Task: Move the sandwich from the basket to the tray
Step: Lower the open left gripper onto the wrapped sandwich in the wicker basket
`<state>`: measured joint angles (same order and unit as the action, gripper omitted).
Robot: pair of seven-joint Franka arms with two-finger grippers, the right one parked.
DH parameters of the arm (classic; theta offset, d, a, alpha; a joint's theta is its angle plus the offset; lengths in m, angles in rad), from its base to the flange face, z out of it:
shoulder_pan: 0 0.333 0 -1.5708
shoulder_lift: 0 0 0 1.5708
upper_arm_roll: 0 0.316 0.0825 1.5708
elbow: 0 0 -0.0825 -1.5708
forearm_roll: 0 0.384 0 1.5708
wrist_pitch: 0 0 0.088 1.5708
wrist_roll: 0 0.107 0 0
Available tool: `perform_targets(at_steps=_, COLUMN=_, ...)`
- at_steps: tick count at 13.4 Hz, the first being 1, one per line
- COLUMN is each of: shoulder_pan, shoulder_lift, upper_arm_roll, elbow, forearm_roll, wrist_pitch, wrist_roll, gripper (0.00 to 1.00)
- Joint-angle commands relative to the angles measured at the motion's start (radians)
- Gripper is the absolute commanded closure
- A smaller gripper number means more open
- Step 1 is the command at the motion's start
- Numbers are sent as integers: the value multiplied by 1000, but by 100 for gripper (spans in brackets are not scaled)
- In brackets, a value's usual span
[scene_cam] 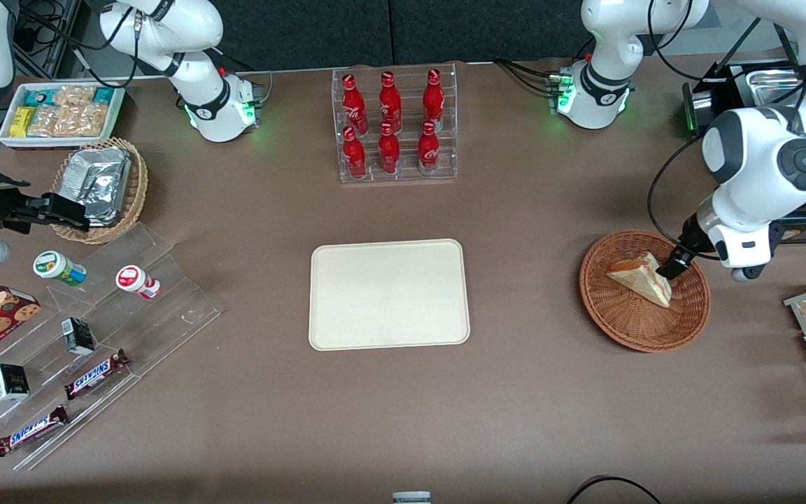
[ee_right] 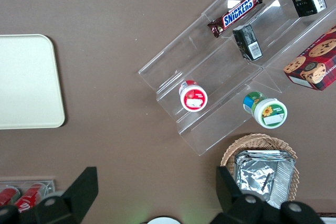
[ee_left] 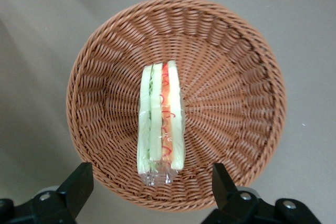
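The left arm's gripper [ee_left: 152, 190] hangs right above the wide, shallow reddish-brown wicker basket [scene_cam: 620, 322], fingers spread wide apart and holding nothing. In the basket lies the small triangular sandwich wedge of pale cream bread [scene_cam: 644, 278], wrapped in clear film, untouched. So this looks like the approach-to-grasp step, with the pickup not yet made.

From the wrist view the sandwich [ee_left: 160, 121] stands on edge, its red-orange and green filling stripe facing up at the camera. Its long axis runs straight toward the gap between the fingers [ee_left: 79, 182], which sit either side of that line.

Next move, I'd judge: descend, straddle the bread faces, close gently, lift. The large flat cream-beige rectangular tray [scene_cam: 389, 294] waits well apart, mid-tabletop [scene_cam: 515, 392], toward the parked arm.
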<state>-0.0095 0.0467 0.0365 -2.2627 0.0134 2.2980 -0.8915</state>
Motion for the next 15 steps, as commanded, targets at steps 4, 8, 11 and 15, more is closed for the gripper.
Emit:
perform_targets(at_steps=4, shoulder_pan=2, shoulder_lift=33, upper_arm_roll=-6, elbow=-149, forearm_roll=-6, wrist_pitch=236, wrist_roll=-78, gripper=0)
perform_targets(at_steps=8, shoulder_pan=-1, shoulder_lift=94, upper_arm_roll=-6, elbow=-202, forearm_roll=-6, wrist_pitch=386, wrist_roll=-86, gripper=0)
perform_targets(at_steps=11, shoulder_pan=-1, shoulder_lift=111, upper_arm_roll=-6, elbow=-199, forearm_roll=-6, wrist_pitch=414, wrist_roll=-104, gripper=37)
perform_targets(at_steps=15, shoulder_pan=-7, shoulder_lift=73, upper_arm_roll=-12, elbow=-176, forearm_roll=-4, wrist_pitch=391, wrist_roll=-147, gripper=100)
